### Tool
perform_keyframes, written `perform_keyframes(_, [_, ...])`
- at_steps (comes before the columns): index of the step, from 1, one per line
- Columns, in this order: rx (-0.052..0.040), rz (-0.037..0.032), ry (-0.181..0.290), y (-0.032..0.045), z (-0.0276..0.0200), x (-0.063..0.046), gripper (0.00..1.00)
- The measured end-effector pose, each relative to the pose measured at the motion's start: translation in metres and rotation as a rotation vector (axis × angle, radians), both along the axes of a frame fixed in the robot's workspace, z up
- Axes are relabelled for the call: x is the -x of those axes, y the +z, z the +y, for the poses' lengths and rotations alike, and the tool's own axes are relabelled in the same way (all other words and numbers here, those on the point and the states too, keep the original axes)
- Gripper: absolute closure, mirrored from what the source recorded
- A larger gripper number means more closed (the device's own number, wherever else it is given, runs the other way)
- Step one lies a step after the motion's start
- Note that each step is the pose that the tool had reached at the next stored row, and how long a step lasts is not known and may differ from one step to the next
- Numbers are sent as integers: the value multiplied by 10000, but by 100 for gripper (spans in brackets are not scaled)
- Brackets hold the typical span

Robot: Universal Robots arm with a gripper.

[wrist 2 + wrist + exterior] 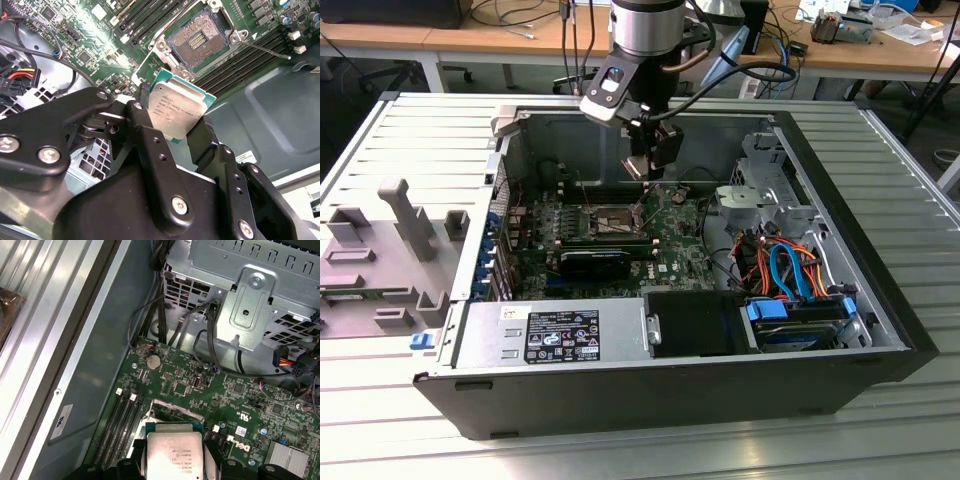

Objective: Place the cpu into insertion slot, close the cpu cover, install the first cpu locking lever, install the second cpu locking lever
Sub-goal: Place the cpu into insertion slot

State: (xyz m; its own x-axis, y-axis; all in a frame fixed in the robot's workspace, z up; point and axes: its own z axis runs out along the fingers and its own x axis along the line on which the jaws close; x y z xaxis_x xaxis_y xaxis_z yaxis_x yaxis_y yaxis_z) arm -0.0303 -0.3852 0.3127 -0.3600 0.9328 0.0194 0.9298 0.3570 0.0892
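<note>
I record my arm (645,25) standing near vertical in the exterior view, with the wrist at its lower end and my gripper (645,166) pointing downward beneath it. In the second wrist view my two black fingers (149,134) are pressed against opposite edges of the cpu (179,106). I hold it in the air, metal top toward that camera.

We see bright, even light. In the exterior view glare streaks the table (390,410) at seven o'clock, and the case (670,395) is shadowed inside. The cpu (175,111) gleams in the second wrist view.
</note>
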Motion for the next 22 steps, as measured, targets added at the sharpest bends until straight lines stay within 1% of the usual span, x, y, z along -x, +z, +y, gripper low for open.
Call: perform_keyframes(22, [0,0,-603,-1,0,0,45])
